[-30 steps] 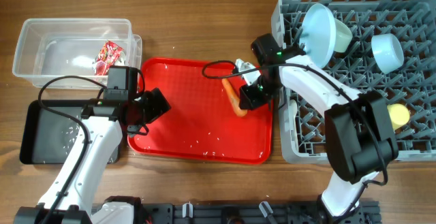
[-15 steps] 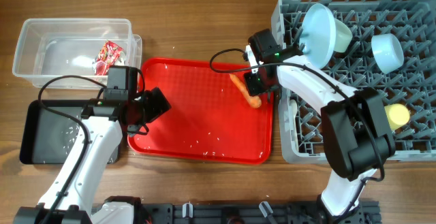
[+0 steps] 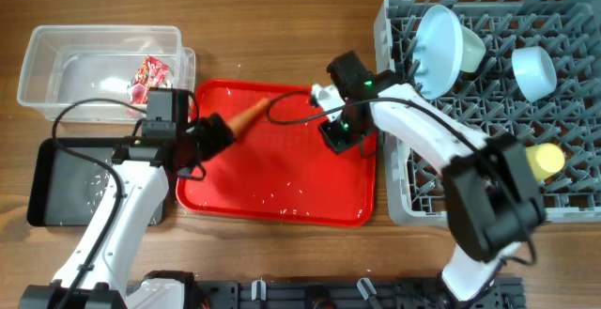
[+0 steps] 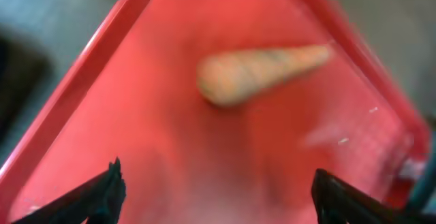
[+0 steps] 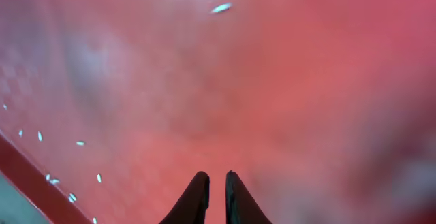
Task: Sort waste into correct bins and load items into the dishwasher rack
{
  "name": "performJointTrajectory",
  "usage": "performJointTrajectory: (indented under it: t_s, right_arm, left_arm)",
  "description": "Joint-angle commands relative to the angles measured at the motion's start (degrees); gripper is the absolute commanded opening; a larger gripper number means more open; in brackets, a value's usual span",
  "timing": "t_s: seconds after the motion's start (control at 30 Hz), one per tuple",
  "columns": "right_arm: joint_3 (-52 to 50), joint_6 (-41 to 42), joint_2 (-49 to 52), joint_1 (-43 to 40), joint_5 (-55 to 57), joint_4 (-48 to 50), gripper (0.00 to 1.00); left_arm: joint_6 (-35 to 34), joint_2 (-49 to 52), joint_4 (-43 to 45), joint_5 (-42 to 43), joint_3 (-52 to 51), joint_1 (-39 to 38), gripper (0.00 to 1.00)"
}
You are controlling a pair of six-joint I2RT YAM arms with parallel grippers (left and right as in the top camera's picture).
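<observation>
Carrot (image 3: pixel 249 116) lay loose on red tray (image 3: pixel 282 182), just ahead of left gripper (image 4: pixel 216 186), jaws wide apart | right gripper (image 5: pixel 212 186) jaws together, seemingly empty, view blurred | probably firm, light, roll-prone: pinch across thick end

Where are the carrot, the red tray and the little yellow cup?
carrot (image 4: pixel 255 75): left wrist view, middle of its body.
red tray (image 3: pixel 282 173): overhead view, bare floor of the tray.
yellow cup (image 3: pixel 545 162): overhead view, its rounded side.
</observation>
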Motion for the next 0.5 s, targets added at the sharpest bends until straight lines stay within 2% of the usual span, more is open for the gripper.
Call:
performJointTrajectory:
  t_s: [0.0, 0.03, 0.1, 0.13, 0.23, 0.3, 0.37, 0.4, 0.47]
  right_arm:
    - [1.5, 7.4, -10.3, -0.2, 9.1, -1.1, 0.2]
    - [1.5, 8.2, -14.2, -0.2, 10.3, -1.9, 0.28]
    - [1.5, 8.2, -21.1, -1.4, 12.7, -3.2, 0.51]
    - [1.5, 8.2, -25.3, -3.1, 13.0, -3.9, 0.65]
    - [1.5, 8.2, -31.3, -8.7, 13.0, -6.6, 0.75]
    - [1.5, 8.2, -32.0, -12.6, 12.9, -8.0, 0.78]
    - [1.5, 9.6, -31.7, -15.5, 12.9, -9.1, 0.79]
    - [1.5, 9.6, -31.7, -15.6, 12.9, -9.1, 0.79]
    - [1.5, 9.6, -31.7, -15.6, 12.9, -9.1, 0.8]
  left_arm:
    - [7.0, 0.2, 6.5, 1.0, 0.4, -1.9, 0.88]
    - [9.6, 0.2, 7.6, 0.7, 1.1, -2.6, 0.89]
    - [11.2, 0.7, 8.7, -0.5, 2.7, -3.3, 0.91]
    - [11.2, 1.6, 9.2, -1.6, 4.0, -3.3, 0.91]
    - [10.8, 7.9, 11.8, -2.4, 7.8, -3.3, 0.91]
    - [3.1, 13.1, 14.1, -3.0, 9.4, -3.3, 0.91]
    - [-11.2, 19.1, 16.4, -2.8, 9.4, -3.4, 0.9]
    - [-14.2, 20.1, 16.6, -2.7, 9.4, -3.5, 0.9]
    - [-24.5, 22.6, 16.8, -2.6, 9.4, -4.2, 0.91]
